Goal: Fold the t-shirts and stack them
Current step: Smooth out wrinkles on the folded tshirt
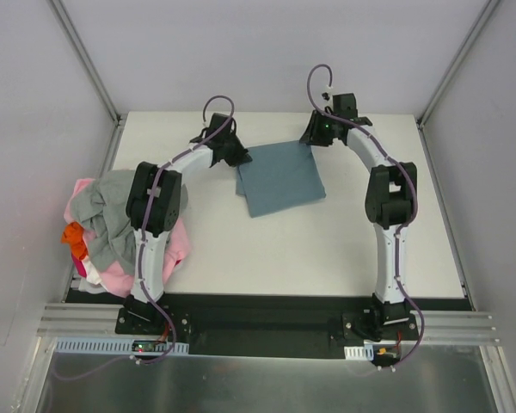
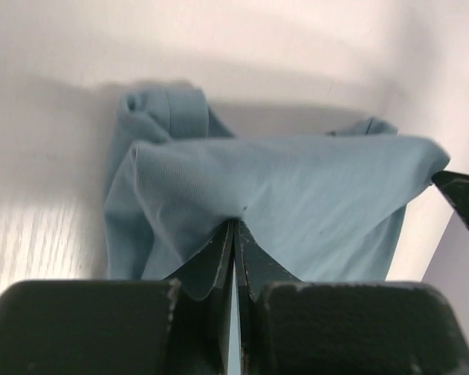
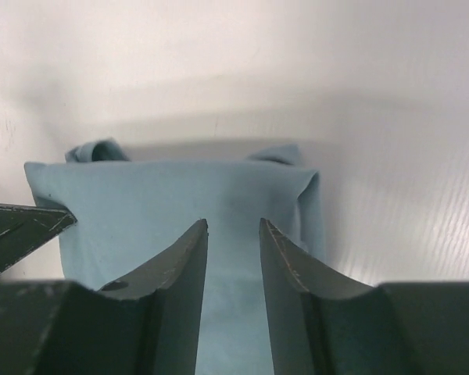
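A slate-blue t-shirt, folded into a rough square, lies at the back middle of the white table. My left gripper is at its left far corner, shut on a pinch of the blue cloth, which tents up from the closed fingertips. At the right far corner, my right gripper has its jaws partway open above the blue cloth, which shows through the gap between its fingers. The shirt's edge runs straight between the two grippers.
At the table's left edge lies a heap of other t-shirts: grey, pink, orange and white, partly behind the left arm. White walls enclose the back and sides.
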You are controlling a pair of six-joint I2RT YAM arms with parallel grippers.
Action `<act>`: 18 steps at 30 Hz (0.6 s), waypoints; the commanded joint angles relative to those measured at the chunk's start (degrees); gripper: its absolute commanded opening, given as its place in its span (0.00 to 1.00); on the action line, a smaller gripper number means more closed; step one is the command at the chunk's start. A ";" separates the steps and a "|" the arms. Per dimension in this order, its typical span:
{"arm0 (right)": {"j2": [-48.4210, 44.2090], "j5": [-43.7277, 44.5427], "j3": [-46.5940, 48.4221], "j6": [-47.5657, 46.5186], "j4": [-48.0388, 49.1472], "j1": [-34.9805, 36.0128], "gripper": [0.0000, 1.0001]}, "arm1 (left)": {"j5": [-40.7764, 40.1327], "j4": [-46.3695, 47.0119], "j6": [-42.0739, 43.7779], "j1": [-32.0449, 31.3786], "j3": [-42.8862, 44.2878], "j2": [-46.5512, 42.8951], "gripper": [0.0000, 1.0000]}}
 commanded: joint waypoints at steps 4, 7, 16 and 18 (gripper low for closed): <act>6.52 -1.56 7.09 3.61 5.70 -0.74 0.41 | 0.48 3.25 -2.35 2.96 6.48 5.26 0.00; 7.59 -2.45 8.07 4.57 7.01 -0.74 0.42 | 0.83 3.16 -2.00 3.75 8.33 6.93 0.00; 0.75 -4.37 13.43 4.32 5.00 -2.67 0.80 | 3.99 1.06 4.23 6.74 12.19 4.04 0.19; -5.46 -4.65 12.83 2.65 1.60 -3.29 0.96 | 7.23 0.09 9.39 6.65 14.48 0.18 0.34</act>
